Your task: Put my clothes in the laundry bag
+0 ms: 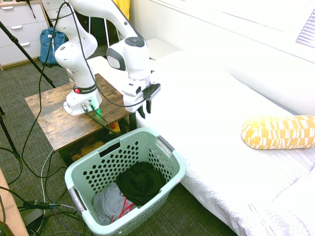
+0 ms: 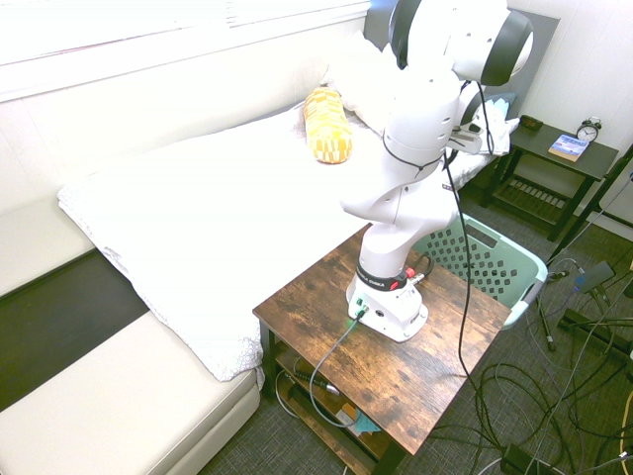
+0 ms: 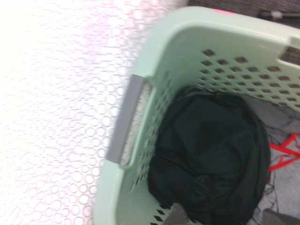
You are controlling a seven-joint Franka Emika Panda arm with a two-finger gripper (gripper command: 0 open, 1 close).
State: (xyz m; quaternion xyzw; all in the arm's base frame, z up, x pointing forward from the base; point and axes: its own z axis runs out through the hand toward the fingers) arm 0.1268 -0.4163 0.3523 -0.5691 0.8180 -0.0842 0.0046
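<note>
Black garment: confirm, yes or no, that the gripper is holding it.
No. In the first exterior view the black garment lies inside the mint-green basket, while the gripper hangs open and empty above the rim.

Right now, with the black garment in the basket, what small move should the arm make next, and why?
Probably none beyond drawing up and back to rest. The black garment already lies inside the mint-green laundry basket, on the grey garment with red markings. The gripper hangs open and empty above the basket's rim, so nothing seems left to carry.
</note>
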